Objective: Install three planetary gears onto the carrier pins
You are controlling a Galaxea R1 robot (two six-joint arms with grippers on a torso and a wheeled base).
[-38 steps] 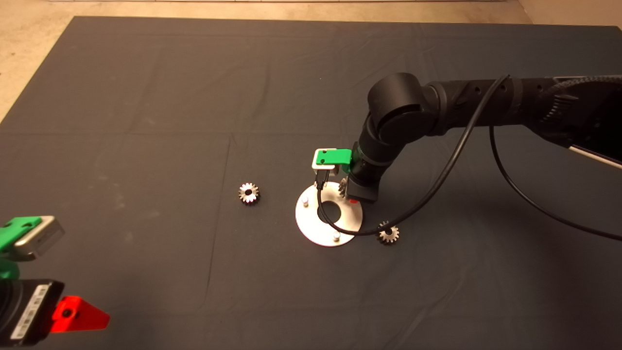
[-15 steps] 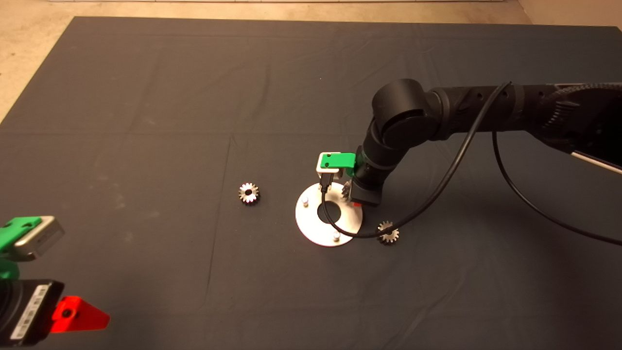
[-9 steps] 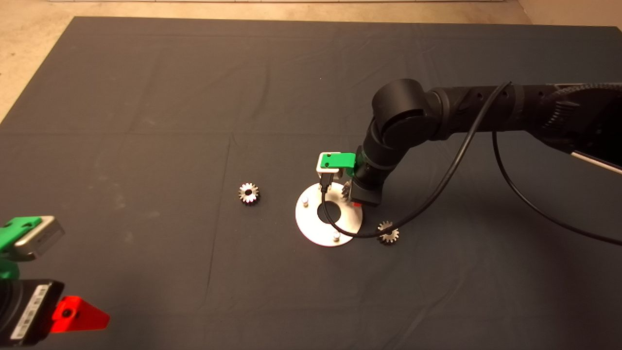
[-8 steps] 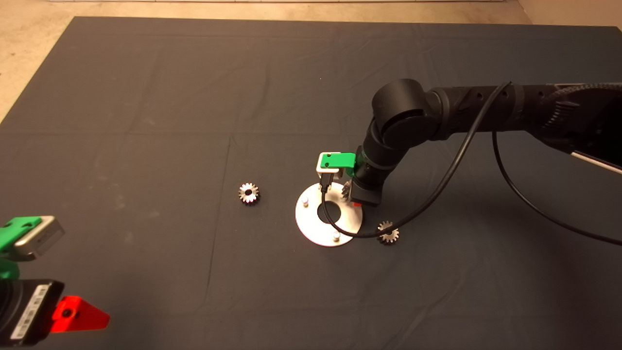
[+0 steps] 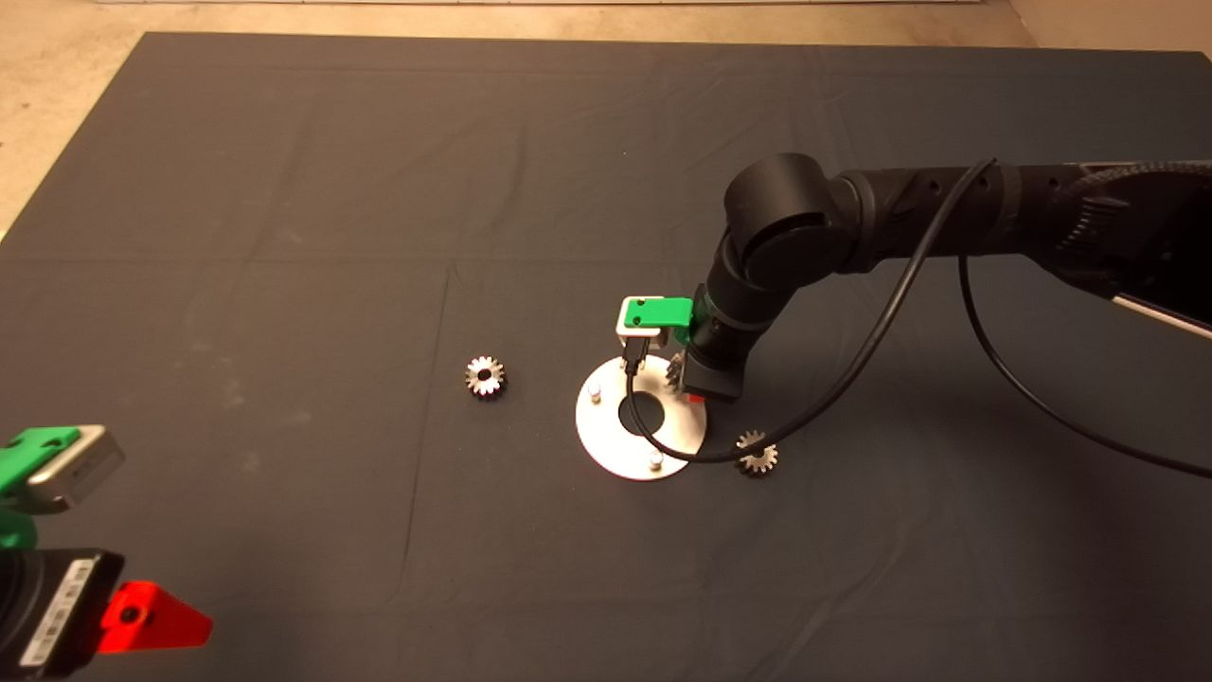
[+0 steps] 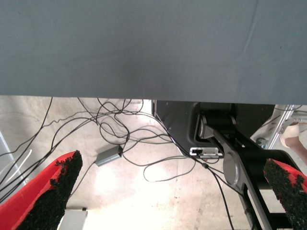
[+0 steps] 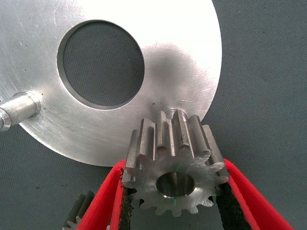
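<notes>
Gear [image 7: 175,172] pinched between right gripper [image 7: 173,191] fingers, over pin at disc [image 5: 606,445] rim, no pin visible in bore. Next: press down, release. Two gears on desk. Left gripper [image 6: 168,191] parked, fingers apart.

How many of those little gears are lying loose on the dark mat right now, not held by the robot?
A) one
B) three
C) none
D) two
D: one loose gear lies on the mat apart from the disc, another loose gear lies just beside its rim, and the right gripper holds the third gear over the disc.
</notes>
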